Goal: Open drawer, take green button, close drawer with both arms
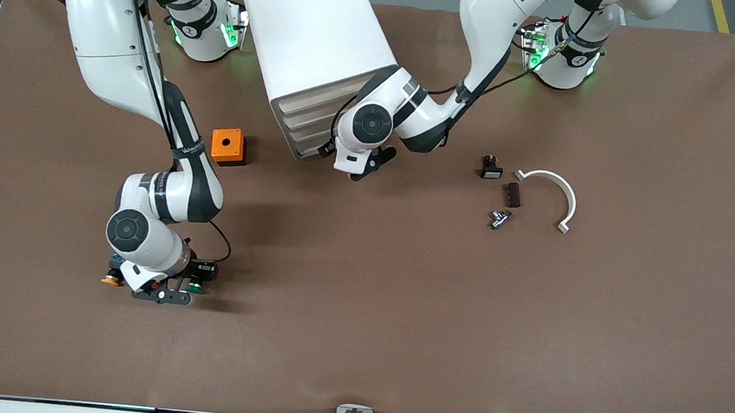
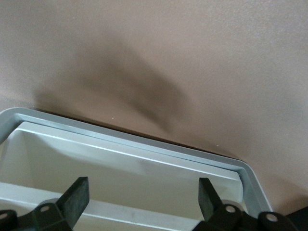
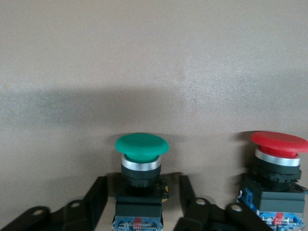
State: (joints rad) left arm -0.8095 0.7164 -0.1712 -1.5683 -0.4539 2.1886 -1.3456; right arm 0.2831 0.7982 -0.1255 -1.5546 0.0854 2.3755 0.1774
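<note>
So, quick rundown, biggest stuff first:

Table (image 1: 395, 342): a brown top is seen filling nearly the whole front view.

Cabinet (image 1: 310, 28): a tall white box is laid out in the upper middle of the front view, with four cream drawer fronts stacked at its lower edge.

Left arm (image 1: 490, 17): it's stretched down from the top of the front view to the cabinet's front.

Right arm (image 1: 109, 44): it's folded down to the lower part of the front view, at its own end of the table.

Drawer (image 1: 306, 150): the lowest front is seen flush with the three above it, tucked inside the cabinet's rim, so it looks pushed in.

Left gripper (image 2: 143, 195): it's parked right at the drawer front, jaws spread wide, nothing held.

Right gripper (image 3: 143, 190): it's lowered around the green button, and its fingers (image 3: 98, 192) are parted with a little gap left on each side, so nothing is pinched.

Orange box (image 1: 227, 145): it's set just beside the cabinet, toward the right arm's end.

White curved bracket (image 1: 559, 187): it's laid toward the left arm's end, mid-height in the front view.

Button (image 3: 141, 144): the green cap is found between the right gripper's fingers, low in the front view.

Red button (image 3: 279, 142): it's stood just beside the green one.

Yellow button (image 1: 111, 280): it's spotted close by the right wrist.

Small parts: a black piece (image 1: 490, 167), a brown block (image 1: 512, 194) and a metal bit (image 1: 499, 218) are clustered next to the bracket.
</note>
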